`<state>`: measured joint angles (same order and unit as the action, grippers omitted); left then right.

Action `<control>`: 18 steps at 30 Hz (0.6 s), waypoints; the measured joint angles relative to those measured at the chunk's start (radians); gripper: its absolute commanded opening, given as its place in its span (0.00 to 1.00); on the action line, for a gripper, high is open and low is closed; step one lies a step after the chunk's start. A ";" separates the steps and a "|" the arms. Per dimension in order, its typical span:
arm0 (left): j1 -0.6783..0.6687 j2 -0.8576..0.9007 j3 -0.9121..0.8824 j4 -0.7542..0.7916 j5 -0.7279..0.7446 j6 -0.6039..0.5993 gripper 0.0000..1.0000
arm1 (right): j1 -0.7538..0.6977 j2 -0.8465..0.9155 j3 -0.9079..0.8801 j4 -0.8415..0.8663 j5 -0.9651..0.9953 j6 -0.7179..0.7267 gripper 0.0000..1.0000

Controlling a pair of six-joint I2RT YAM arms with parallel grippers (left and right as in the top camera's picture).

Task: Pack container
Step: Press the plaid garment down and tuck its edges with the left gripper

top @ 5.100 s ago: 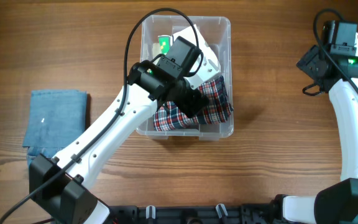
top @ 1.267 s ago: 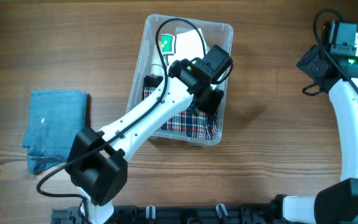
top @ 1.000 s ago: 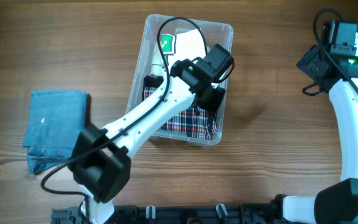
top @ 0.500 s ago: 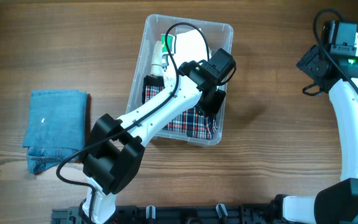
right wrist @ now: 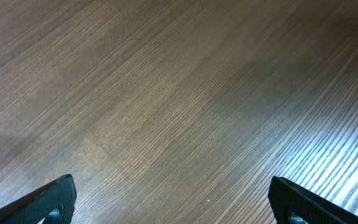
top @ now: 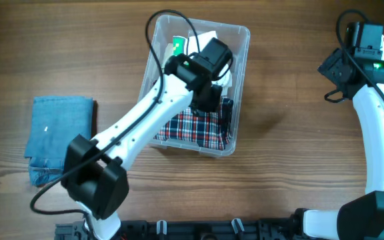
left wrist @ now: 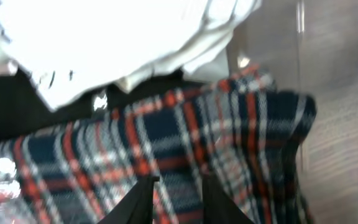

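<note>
1. The left gripper (left wrist: 178, 200) has its dark fingers (left wrist: 138, 204) close together, a narrow gap between them, over a red, white and navy plaid cloth (left wrist: 229, 137); the blurred view leaves it unclear whether they pinch the fabric.
2. Just behind the plaid lies white fabric (left wrist: 117, 37) with small dark print, too smeared to read.
3. Both lie inside the large clear plastic rectangular container (top: 240, 100), which sits on the brown wooden table (right wrist: 166, 93).
4. A green label (top: 177, 47) shows at the container's far end; its writing is illegible.
5. A folded blue denim cloth (top: 59, 130) lies well left of the container.
6. Well right of the container, the right gripper (right wrist: 182, 200) hangs over bare wood with its fingers (right wrist: 51, 199) spread wide and nothing between them.
</note>
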<state>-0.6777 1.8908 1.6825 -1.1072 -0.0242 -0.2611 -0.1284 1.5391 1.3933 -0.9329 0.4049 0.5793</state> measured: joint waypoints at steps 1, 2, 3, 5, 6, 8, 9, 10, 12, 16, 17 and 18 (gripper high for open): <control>0.000 -0.003 0.000 -0.012 0.003 -0.001 0.25 | 0.000 0.000 0.000 0.000 0.000 0.000 1.00; 0.000 -0.003 0.000 -0.028 0.014 -0.004 0.25 | 0.000 0.000 0.000 0.000 0.000 0.000 1.00; -0.001 -0.002 0.000 -0.048 0.024 -0.005 0.26 | 0.000 0.000 0.000 0.000 0.000 0.000 1.00; -0.002 -0.002 0.000 -0.082 0.045 -0.010 0.26 | 0.000 0.000 0.000 0.000 0.000 0.000 1.00; -0.002 -0.002 0.000 -0.096 0.051 -0.016 0.26 | 0.000 0.000 0.000 0.000 0.000 0.000 1.00; -0.002 -0.002 -0.001 -0.128 0.064 -0.031 0.27 | 0.000 0.000 0.000 0.000 0.000 0.000 1.00; -0.002 -0.002 -0.002 -0.133 0.067 -0.034 0.27 | 0.000 0.000 0.000 0.000 0.000 0.000 1.00; -0.002 -0.002 -0.003 -0.136 0.070 -0.038 0.26 | 0.000 0.000 0.000 0.000 0.000 0.000 1.00; -0.002 -0.002 -0.028 -0.136 0.076 -0.058 0.26 | 0.000 0.000 0.000 0.000 0.000 0.000 1.00; -0.002 -0.002 -0.101 -0.126 0.079 -0.082 0.26 | 0.000 0.000 0.000 0.001 0.000 0.000 1.00; -0.002 -0.002 -0.126 -0.111 0.079 -0.087 0.26 | 0.000 0.000 0.000 0.000 0.000 0.000 1.00; -0.002 -0.002 -0.142 -0.098 0.079 -0.092 0.26 | 0.000 0.000 0.000 0.000 0.000 0.000 1.00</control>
<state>-0.6800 1.8885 1.5410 -1.2057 0.0547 -0.3531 -0.1284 1.5391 1.3933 -0.9325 0.4049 0.5789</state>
